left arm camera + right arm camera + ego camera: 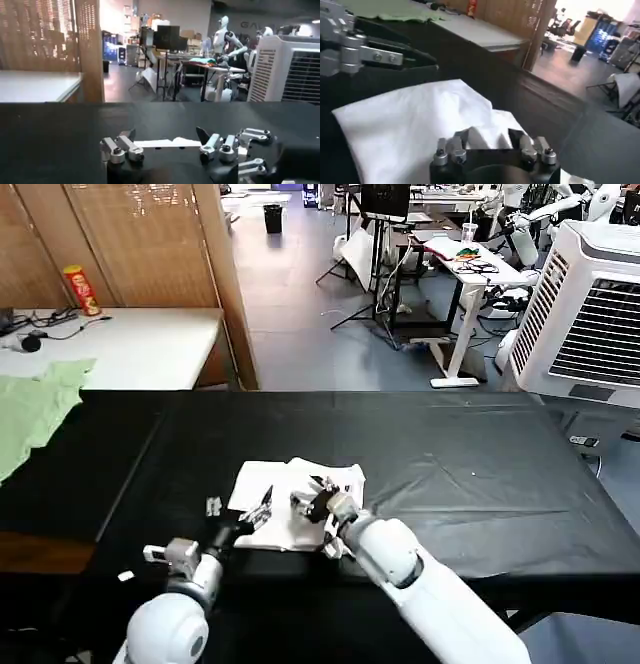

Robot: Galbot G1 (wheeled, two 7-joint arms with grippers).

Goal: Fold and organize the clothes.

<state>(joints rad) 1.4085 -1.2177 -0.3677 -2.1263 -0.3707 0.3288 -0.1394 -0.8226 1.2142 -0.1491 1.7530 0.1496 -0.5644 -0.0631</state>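
White T-shirt (290, 502) is lying folded into a compact, plain bundle on the black counter (480, 474), toward its near edge and a little left of the middle; its upper layer is sitting slightly askew, so a lower corner is showing at the far right side.

Left gripper (258, 514) is hovering at the shirt's near-left edge, its 2 fingers standing apart with nothing between them; in the left wrist view the left gripper (165, 145) is sitting low over the black cloth, looking along the thin white edge of the T-shirt (165, 143).

Right gripper (318, 496) is hovering over the shirt's right half; in the right wrist view the right gripper (490, 142) is showing its fingers spread, tips poised just above the white fabric (415, 125) with a small raised fold lying between them; whether they are touching it cannot be told. The left gripper (395, 57) is also showing there, at the view's upper left.

Pale green garment (35, 409) is lying at the counter's far left, well apart from the shirt; behind it, a red can (81, 290) is standing on a white table (140, 344).
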